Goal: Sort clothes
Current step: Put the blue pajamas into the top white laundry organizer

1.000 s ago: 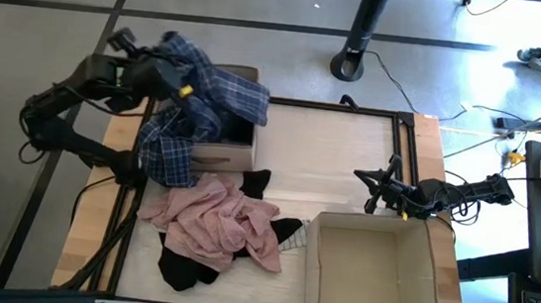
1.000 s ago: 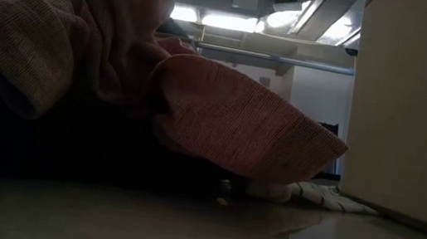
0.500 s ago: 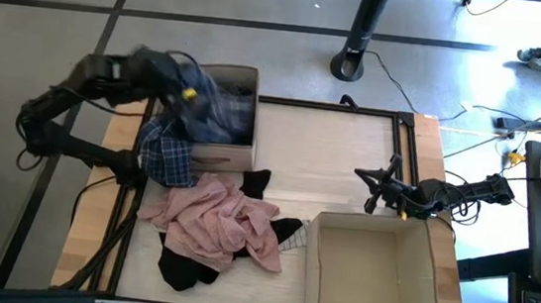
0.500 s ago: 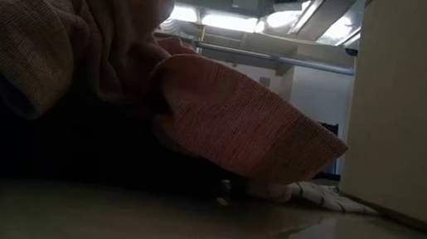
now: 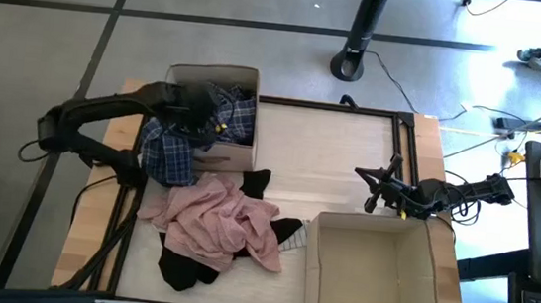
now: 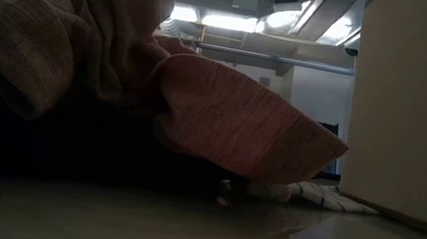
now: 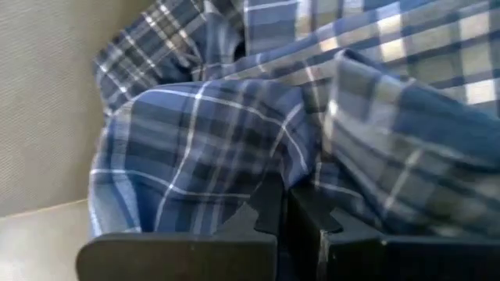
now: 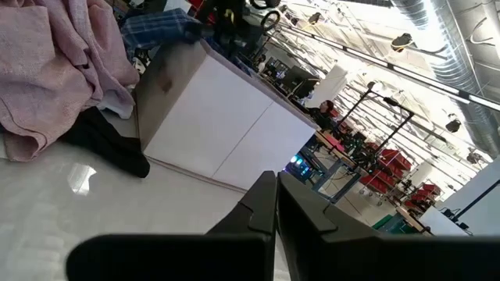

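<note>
Blue-white plaid cotton shirt (image 5: pixel 196 126), a second ago held high, now sinks into the tan cardboard box (image 5: pixel 234 150), left gripper (image 5: pixel 202 120) clenched on it; right gripper (image 5: pixel 374 193) waits shut, empty

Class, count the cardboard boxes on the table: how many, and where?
2. One box at the table's far left, plaid shirt draped in; one box near right, open. None seem hidden.

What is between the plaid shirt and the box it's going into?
Nothing visible. The left tool is shut on the plaid shirt right at the small box. Part of the shirt already lies inside, and the rest drapes over the box's left wall.
</note>
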You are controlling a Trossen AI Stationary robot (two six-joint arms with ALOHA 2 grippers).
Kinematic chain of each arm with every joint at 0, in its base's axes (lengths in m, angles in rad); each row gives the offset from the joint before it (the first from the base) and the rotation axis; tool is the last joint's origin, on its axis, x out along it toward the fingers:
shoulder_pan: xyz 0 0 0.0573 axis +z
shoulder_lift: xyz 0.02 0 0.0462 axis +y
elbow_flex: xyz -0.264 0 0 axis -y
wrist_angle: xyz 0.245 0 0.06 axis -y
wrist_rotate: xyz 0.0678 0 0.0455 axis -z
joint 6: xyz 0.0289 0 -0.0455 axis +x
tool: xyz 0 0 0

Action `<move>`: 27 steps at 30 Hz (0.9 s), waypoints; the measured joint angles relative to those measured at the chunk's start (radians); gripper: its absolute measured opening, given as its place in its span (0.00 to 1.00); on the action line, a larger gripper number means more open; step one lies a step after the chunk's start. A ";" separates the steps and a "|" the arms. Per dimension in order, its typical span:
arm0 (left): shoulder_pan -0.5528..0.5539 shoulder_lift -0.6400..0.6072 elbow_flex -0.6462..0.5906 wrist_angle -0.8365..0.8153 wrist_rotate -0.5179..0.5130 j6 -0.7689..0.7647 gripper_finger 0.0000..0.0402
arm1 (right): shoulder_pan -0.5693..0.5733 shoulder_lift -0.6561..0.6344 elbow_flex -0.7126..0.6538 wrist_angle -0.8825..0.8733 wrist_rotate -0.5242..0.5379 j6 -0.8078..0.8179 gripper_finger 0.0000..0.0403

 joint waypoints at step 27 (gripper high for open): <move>-0.146 -0.089 0.446 -0.359 -0.003 -0.313 0.45 | 0.000 0.000 0.000 0.000 -0.019 0.051 0.04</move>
